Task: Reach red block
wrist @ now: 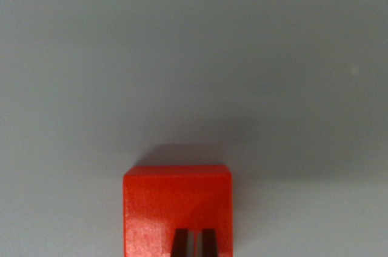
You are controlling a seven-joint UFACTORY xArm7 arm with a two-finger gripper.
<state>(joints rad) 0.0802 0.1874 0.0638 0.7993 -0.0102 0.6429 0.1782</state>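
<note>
Grey surface (79, 75) fills the wrist view's left, bare and softly lit. Just left of centre at the bottom edge sits the red block (177, 199), cut off by the frame, with a faint shadow behind it. Two dark tips at its lower edge are probably the claw (194, 243), nearly closed over the block; whether they grip it I cannot tell. Rightward, more grey surface.
</note>
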